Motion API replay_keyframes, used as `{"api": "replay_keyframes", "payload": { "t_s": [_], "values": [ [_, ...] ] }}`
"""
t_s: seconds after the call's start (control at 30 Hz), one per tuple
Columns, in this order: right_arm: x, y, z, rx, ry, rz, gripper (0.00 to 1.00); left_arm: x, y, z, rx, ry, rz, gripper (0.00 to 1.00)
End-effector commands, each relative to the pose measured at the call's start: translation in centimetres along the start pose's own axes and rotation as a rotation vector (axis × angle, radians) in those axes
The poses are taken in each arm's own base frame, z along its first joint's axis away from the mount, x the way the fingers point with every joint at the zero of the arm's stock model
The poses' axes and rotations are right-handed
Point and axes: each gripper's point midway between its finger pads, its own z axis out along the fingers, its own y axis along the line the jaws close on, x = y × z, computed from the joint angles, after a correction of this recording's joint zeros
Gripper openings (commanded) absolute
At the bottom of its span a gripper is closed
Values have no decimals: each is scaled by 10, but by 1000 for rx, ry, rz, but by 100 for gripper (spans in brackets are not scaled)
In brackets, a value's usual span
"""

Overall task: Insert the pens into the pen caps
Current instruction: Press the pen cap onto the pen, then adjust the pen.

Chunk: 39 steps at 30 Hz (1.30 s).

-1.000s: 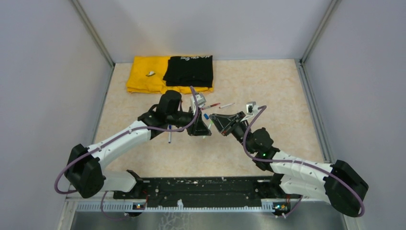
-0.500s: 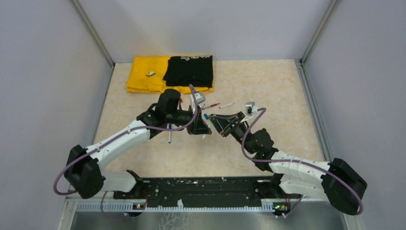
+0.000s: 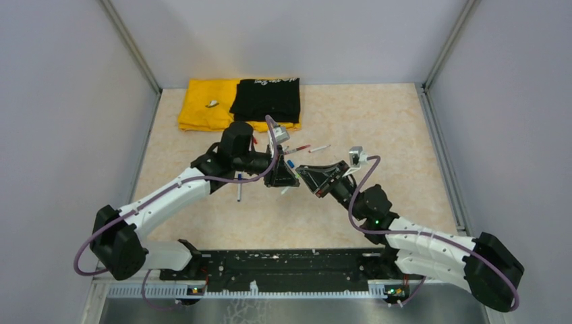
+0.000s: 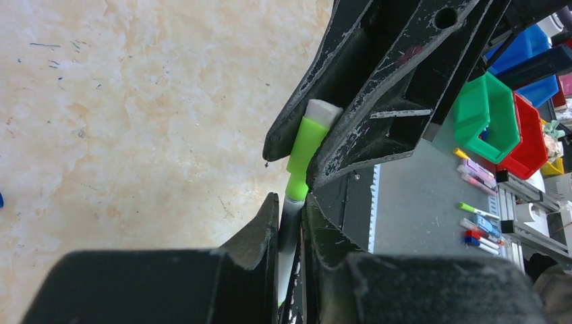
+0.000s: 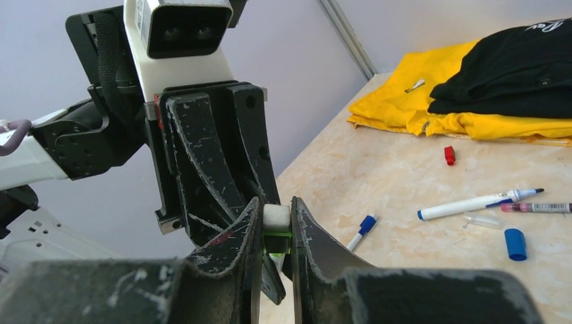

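— How are the claws set?
— The left gripper (image 4: 291, 208) is seen closed down to a narrow gap, its jaws clamped on the pale barrel of a pen (image 4: 290, 231). The right gripper (image 5: 276, 210) is drawn in just as tightly, and a green cap (image 4: 305, 145) with a white end is pinched in it.

— Where are pen and cap placed relative to the claws?
— Both are held in one line above the table (image 3: 378, 121), with the two grippers nose to nose. The cap's lower end is met by the pen right at the left fingertips. How deep the pen is seated cannot be told, since the joint is partly covered by the fingers.

— What is found around them?
— On the table beyond the grippers, a blue cap (image 5: 515, 244), a red cap (image 5: 449, 155), a white pen with a blue tip (image 5: 465, 204) and a maroon pen (image 5: 539, 207) are laid apart from one another. A short pen with a blue end (image 5: 361, 233) is seen just beside the left gripper. At the far edge, a yellow cloth (image 3: 202, 108) is overlapped by a black cloth (image 3: 266, 100).
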Motion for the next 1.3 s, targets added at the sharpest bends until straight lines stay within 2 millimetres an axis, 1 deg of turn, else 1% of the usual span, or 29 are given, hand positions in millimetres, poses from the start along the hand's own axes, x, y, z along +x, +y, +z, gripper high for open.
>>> {"api": "replay_keyframes", "payload": {
  "t_s": [0.0, 0.07, 0.17, 0.27, 0.43, 0.57, 0.63, 0.7, 0.77, 0.83, 0.93, 1.0, 1.1, 1.2, 1.27],
  "values": [
    [154, 28, -101, -151, 774, 125, 0, -207, -30, -68, -148, -660, 461, 0],
    [134, 25, -82, -79, 702, 77, 0, -201, -29, -65, -140, -638, 459, 0],
    [95, 25, -54, -6, 580, -12, 0, -188, -30, -58, -107, -586, 458, 0],
    [58, 30, -30, 32, 473, -76, 0, -174, -32, -51, -68, -533, 451, 0],
    [1, 50, 5, 36, 329, -159, 16, -156, -32, -44, -44, -480, 441, 0],
    [-42, 70, 21, 16, 211, -202, 29, -149, -32, -44, -47, -467, 432, 0],
    [-62, 78, 22, 10, 152, -221, 33, -146, -30, -44, -53, -463, 423, 0],
    [-77, 81, 19, 7, 103, -239, 36, -144, -28, -45, -63, -465, 413, 0],
    [-83, 81, 13, 3, 76, -265, 38, -144, -27, -47, -79, -478, 403, 0],
    [-85, 78, 6, -1, 62, -289, 40, -146, -25, -50, -100, -499, 387, 0],
    [-81, 73, -3, -5, 58, -312, 41, -155, -28, -59, -125, -558, 360, 0],
    [-76, 71, -6, -17, 56, -319, 41, -161, -35, -64, -110, -593, 346, 0],
    [-78, 77, -2, -57, 21, -312, 42, -167, -50, -68, -55, -622, 334, 0],
    [-80, 82, 11, -77, 1, -326, 42, -169, -64, -69, 16, -631, 325, 0],
    [-84, 88, 19, -95, -24, -338, 42, -168, -74, -70, 64, -628, 315, 0]
  ]
}}
